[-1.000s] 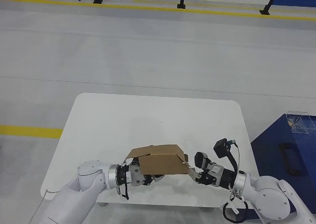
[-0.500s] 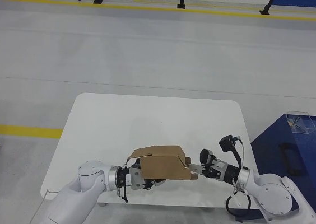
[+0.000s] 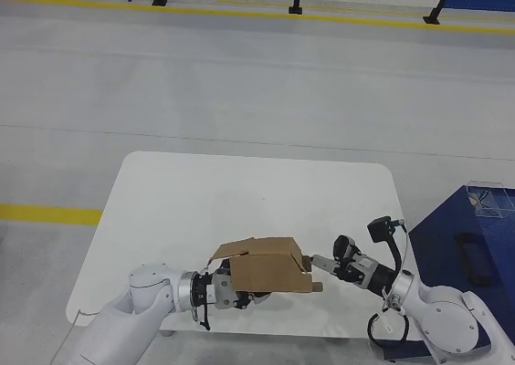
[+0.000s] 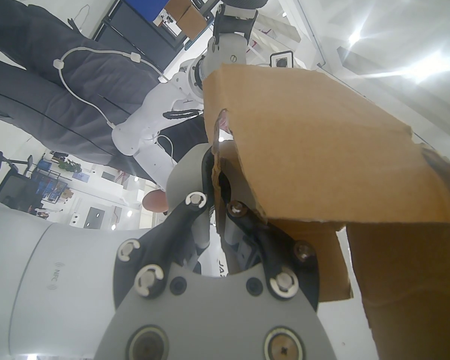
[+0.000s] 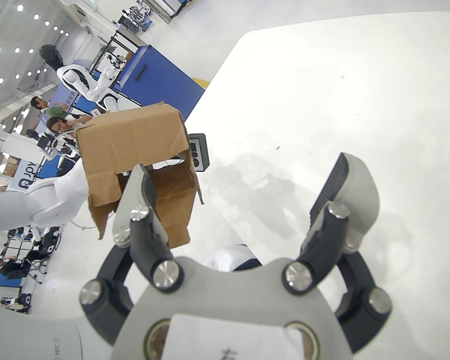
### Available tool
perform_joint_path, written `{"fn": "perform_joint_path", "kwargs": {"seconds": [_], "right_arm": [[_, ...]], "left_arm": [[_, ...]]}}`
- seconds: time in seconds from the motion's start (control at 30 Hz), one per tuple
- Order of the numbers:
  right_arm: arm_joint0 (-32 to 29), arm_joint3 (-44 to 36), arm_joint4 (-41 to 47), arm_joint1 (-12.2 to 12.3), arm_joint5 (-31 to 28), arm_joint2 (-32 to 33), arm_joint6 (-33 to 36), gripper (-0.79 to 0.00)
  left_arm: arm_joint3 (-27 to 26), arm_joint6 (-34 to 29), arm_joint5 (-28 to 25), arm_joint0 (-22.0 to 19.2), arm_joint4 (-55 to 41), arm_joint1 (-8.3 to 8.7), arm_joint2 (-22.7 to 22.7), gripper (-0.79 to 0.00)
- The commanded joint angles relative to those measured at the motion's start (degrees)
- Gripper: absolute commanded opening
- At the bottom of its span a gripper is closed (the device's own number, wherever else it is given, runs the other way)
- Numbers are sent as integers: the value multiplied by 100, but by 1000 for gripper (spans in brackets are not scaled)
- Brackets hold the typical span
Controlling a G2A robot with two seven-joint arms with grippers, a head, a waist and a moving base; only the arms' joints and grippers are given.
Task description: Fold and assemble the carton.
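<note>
The left gripper (image 3: 237, 296) is clamped tight on the brown corrugated cardboard carton (image 3: 262, 262). In the left wrist view its fingers (image 4: 189, 174) press from both sides on the thin edge of one carton wall, with the gripper (image 4: 215, 185) pinching that panel and the rest of the carton (image 4: 303, 144) spreading out beyond it. The carton is held over the near edge of the white rounded-corner table (image 3: 239, 192), between the two arms. It is partly formed into an open-ended sleeve with a flat top panel and loose flaps at its ends. Whether its underside touches the tabletop cannot be told. The right gripper (image 3: 318, 265) sits just beside the carton's end on the robot's right, with its tips close to a small flap that juts out there. Contact between them cannot be made out from above. In the right wrist view this gripper (image 5: 240, 189) is spread wide, its two ribbed fingers (image 5: 339, 185) far apart with nothing gripped and bare table (image 5: 322, 76) between them. The carton (image 5: 135, 144) lies off to one side with its open end and a ragged hanging flap turned toward the camera, and one finger is in front of its lower edge. A blue cabinet (image 3: 486, 265) stands beside the table on the robot's right.
</note>
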Motion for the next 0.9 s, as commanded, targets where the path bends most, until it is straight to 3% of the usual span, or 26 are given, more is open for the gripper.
{"fn": "perform_joint_path", "kwargs": {"seconds": [0.0,0.33,0.63,0.87], "right_arm": [[45,-43,-39,-11,-2,-96,26,0],[465,34,-339,-91,218,-657,81,0],[490,156,-188,-95,149,-558,246,0],[141,11,-64,-57,85,17,104,0]], "left_arm": [[-56,-3,-24,25,42,1,22,-785],[-104,-4,-158,50,112,-6,71,-785],[-104,-4,-158,50,112,-6,71,-785],[-310,866,-1379,332,199,-39,-149,-785]]}}
